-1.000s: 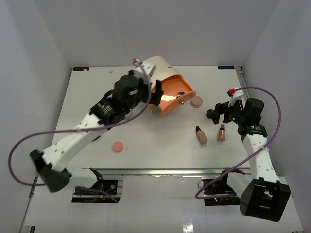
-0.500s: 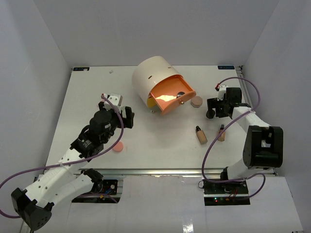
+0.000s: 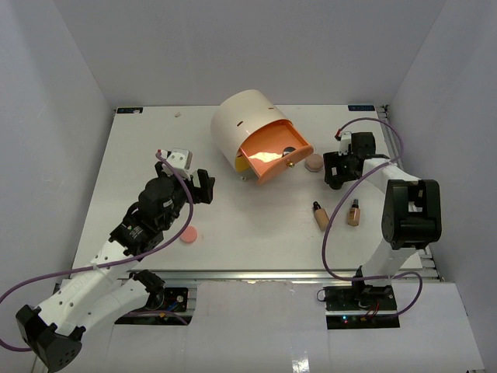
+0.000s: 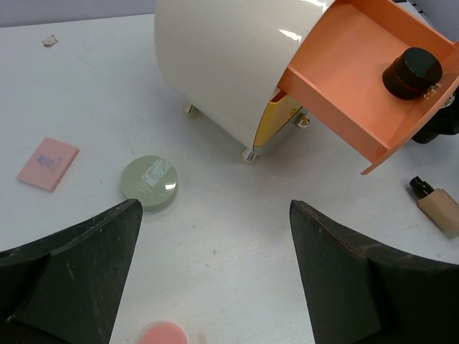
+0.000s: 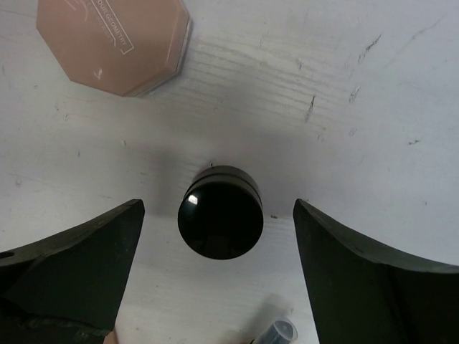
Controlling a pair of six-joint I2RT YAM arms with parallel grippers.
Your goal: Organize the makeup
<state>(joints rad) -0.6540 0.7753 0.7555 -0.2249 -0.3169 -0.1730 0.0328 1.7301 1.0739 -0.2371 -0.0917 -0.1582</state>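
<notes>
In the right wrist view a small black round jar (image 5: 220,223) stands on the table between the wide fingers of my open right gripper (image 5: 218,204), untouched. The beige compact (image 5: 115,43) lies just beyond it. Two tan bottles (image 3: 321,216) (image 3: 353,212) lie near the right gripper (image 3: 332,172). My left gripper (image 4: 214,203) is open and empty above the table. A pink round compact (image 4: 163,334) lies just below it, and a green compact (image 4: 148,183) beneath its fingers. A second black jar (image 4: 412,72) sits in the orange drawer (image 4: 344,86).
The big cream cylindrical box (image 3: 245,124) lies at the back centre, its orange drawer (image 3: 272,155) pulled out toward the right arm. A small pink square piece (image 4: 48,163) lies left of the green compact. White walls close in the table on three sides.
My left arm has drawn back from the box toward the near left. My right gripper has moved lower, over the black jar beside the beige compact.
</notes>
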